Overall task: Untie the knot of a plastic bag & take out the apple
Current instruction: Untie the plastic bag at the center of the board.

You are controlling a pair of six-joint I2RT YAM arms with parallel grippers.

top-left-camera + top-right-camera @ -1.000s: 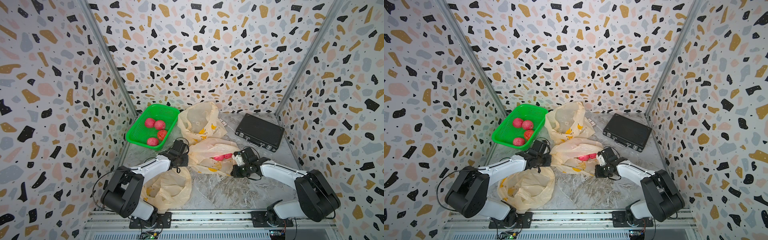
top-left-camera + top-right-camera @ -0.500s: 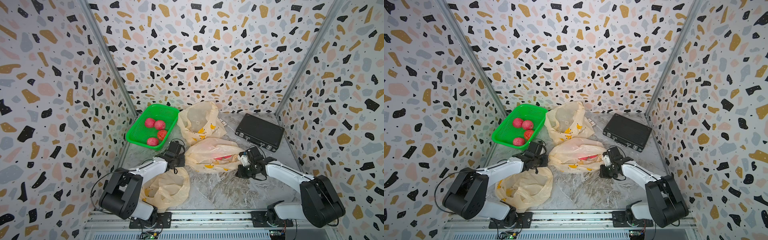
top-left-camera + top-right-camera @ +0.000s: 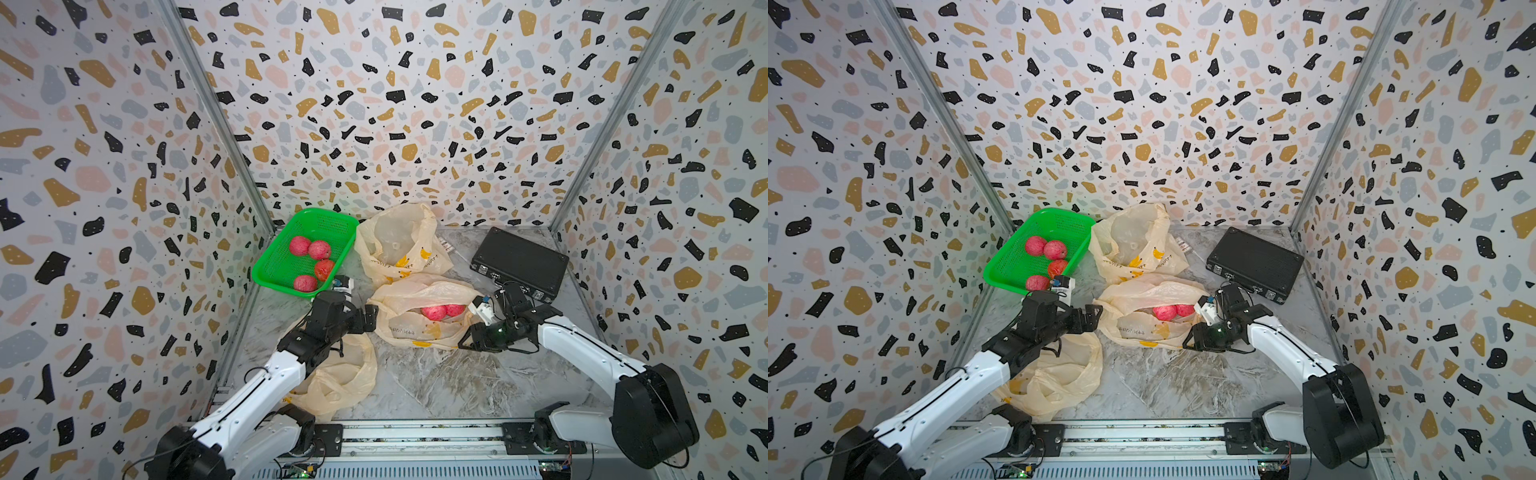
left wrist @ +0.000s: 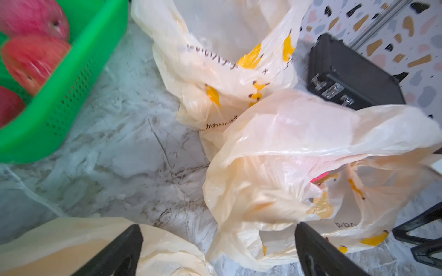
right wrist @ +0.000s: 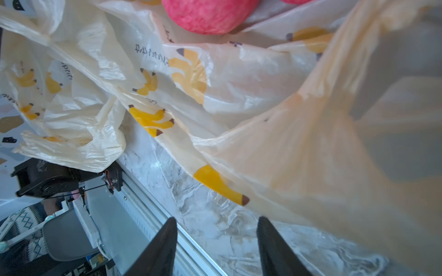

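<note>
Left claw (image 4: 218,229), spread wide and empty, sits at nine o'clock of the bag (image 3: 415,332). Two apples (image 3: 434,312) show in its mouth, half hidden by folds. Right claw (image 5: 217,219), at four o'clock, stands parted and empty; the bag veils part of its wrist view.

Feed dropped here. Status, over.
Left gripper open, right gripper open, both empty. Middle bag mouth open, two apples inside. Bag film overhangs them.

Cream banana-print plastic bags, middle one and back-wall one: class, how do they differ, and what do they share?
The middle cream banana-print plastic bag lies low and open, two red apples showing inside; the back-wall bag stands taller, no fruit visible. The middle bag lies at mid-table; the back-wall bag stands beside the green mesh basket. Both are thin and crinkled.
</note>
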